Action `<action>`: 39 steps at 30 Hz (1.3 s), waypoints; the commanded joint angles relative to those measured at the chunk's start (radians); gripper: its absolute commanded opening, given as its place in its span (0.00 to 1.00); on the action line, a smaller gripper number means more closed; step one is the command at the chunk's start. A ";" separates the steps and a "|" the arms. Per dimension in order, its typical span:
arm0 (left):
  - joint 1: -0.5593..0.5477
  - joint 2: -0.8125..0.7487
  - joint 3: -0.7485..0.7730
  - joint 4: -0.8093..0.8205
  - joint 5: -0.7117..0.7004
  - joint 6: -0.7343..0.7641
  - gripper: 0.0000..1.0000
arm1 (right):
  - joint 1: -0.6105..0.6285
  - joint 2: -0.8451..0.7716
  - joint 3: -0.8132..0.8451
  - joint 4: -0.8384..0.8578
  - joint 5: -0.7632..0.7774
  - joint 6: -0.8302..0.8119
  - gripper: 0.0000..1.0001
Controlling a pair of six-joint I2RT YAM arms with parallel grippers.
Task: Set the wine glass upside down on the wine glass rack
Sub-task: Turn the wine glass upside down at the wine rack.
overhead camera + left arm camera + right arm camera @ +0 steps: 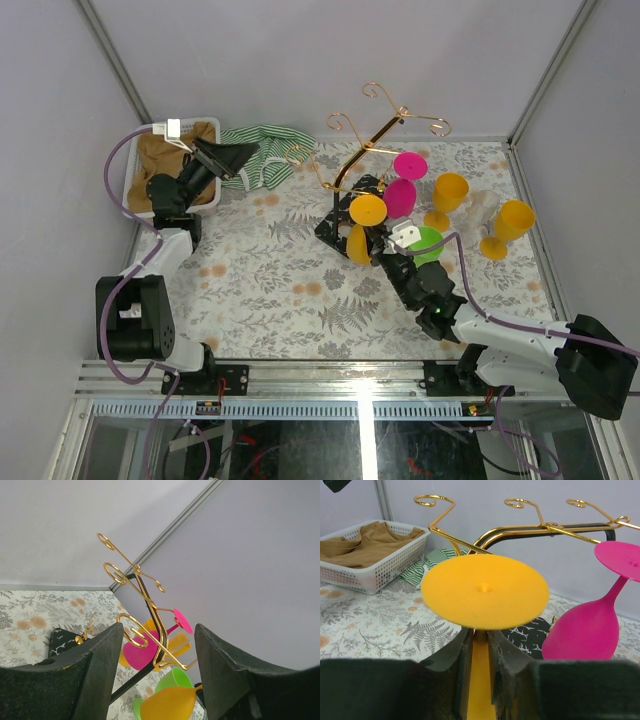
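R claw (pixel 479 639) sat close round the stem of the orange glass (pixel 484 591); couldn't tell if pinching or slack. Glass was upside down, foot up, just in front of the rack (pixel 535 528) arms, beside a hung pink glass (pixel 585 630). L claw (pixel 159 630) was open, empty, well away. Prob. near done: foot not clearly seated on rack; let-go + pull-back left.

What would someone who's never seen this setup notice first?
Probably the gold wine glass rack in the middle of the floral table, curled hooks fanning out, with a pink glass hanging upside down from it. Right beside it, the right gripper has the stem of an orange wine glass between its fingers, foot up. Two yellow-orange glasses stand off to the right.
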 commanded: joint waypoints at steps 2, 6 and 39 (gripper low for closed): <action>0.008 -0.034 -0.003 -0.010 0.005 0.042 0.59 | 0.008 -0.007 0.033 -0.031 0.010 0.000 0.36; 0.008 -0.040 -0.007 -0.019 0.002 0.047 0.59 | 0.008 -0.030 0.027 -0.062 0.010 0.013 0.45; 0.014 -0.027 0.177 -0.314 -0.069 0.264 0.63 | 0.029 -0.419 0.559 -1.472 0.359 0.268 0.69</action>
